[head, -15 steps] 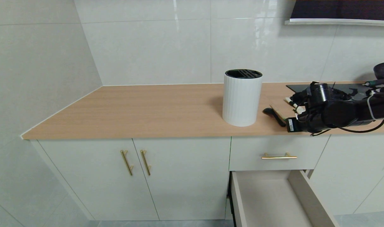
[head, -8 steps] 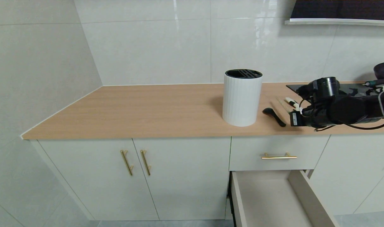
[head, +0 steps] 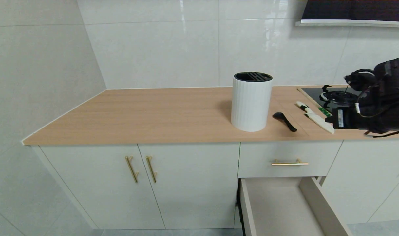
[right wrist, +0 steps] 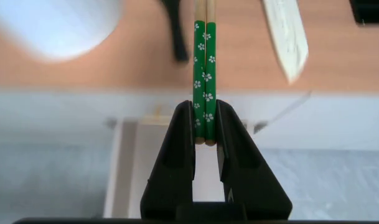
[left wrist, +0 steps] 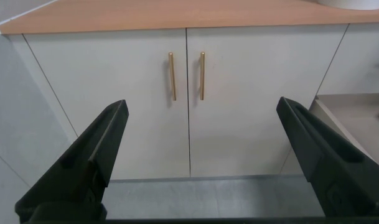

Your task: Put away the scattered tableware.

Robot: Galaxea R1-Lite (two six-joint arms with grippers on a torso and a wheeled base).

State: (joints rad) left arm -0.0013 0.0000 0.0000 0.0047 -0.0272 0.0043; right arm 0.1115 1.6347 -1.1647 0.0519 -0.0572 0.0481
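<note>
chopsticks gripped, drawer open

the right gripper (right wrist: 206, 134) clamps the chopsticks (right wrist: 205, 62) by one end, over the counter (head: 153, 114) edge right of the holder (head: 251, 105). held so near the tip, they could swing or slip out before reaching the drawer (head: 314, 203) below the holder, or clip the spoon (head: 284, 120) and knife (head: 315, 118) beside it. the left gripper (left wrist: 200, 106) gapes wide, low by the cupboard doors (left wrist: 145, 112). wood-look counter, pale tiled walls (head: 153, 49).

Head overview; nearer wrists; shared countertop (head: 153, 114).
</note>
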